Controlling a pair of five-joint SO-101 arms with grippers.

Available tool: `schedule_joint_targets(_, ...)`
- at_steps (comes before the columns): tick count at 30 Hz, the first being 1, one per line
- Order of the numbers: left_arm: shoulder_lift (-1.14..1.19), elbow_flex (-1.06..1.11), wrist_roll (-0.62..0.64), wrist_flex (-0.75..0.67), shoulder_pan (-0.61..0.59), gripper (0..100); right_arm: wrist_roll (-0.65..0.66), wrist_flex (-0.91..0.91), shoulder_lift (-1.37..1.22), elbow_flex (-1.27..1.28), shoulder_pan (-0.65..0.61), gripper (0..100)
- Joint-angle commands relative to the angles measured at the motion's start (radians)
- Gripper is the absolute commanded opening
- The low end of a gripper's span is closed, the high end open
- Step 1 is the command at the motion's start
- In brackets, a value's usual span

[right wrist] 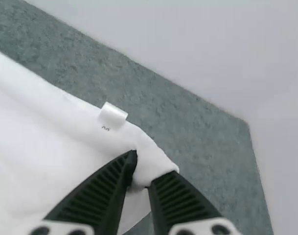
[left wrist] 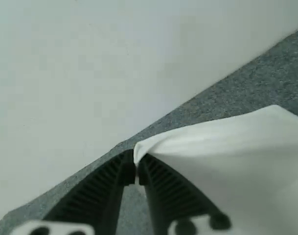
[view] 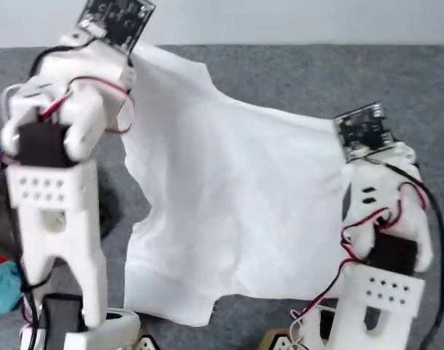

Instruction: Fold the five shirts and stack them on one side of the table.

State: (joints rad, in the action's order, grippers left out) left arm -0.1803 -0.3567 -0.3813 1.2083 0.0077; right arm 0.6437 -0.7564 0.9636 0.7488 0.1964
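A: Item: white shirt (view: pixel 236 211). Location?
B: Held up above mid-surface (view: pixel 294 73). Its far edge is pinched by the left gripper (left wrist: pixel 134 169) and right gripper (right wrist: pixel 141 172), both clamped on cloth.
A: Step?
B: Laying it out flat, before a first fold. The edge is to be lowered evenly to the table.

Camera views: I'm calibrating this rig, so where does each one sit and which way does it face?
High view: fixed above, looking down on the grey table, the white shirt, the left arm and right arm.
Left wrist view: on that wrist, facing along the left claw toward the wall.
Right wrist view: likewise along the right claw.
Shared: both wrist views show a pinched shirt edge.
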Motion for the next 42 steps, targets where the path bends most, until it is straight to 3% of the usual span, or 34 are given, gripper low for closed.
schedule_joint_targets(1,0.035,0.073,0.011,-0.245,-0.008,0,0.054,0.223,-0.056,0.06,-0.035,0.9)
schedule_joint_targets(9,0.256,0.102,-0.002,-0.514,-0.009,0,0.064,0.611,-0.461,-0.034,-0.038,0.9)
schedule_joint_targets(15,0.379,0.101,-0.118,-0.64,-0.009,0,0.06,0.627,-0.762,-0.318,-0.035,0.9)
schedule_joint_targets(22,0.482,-0.094,-0.132,-0.635,-0.031,0,0.06,0.625,-0.966,-0.534,-0.041,0.9)
schedule_joint_targets(33,0.629,-0.42,-0.13,-0.252,-0.011,0,0.06,0.595,-1.001,-0.577,-0.065,0.9)
schedule_joint_targets(42,0.617,-0.478,-0.135,0.321,0.071,0,0.064,0.163,-0.96,-0.578,-0.028,0.9)
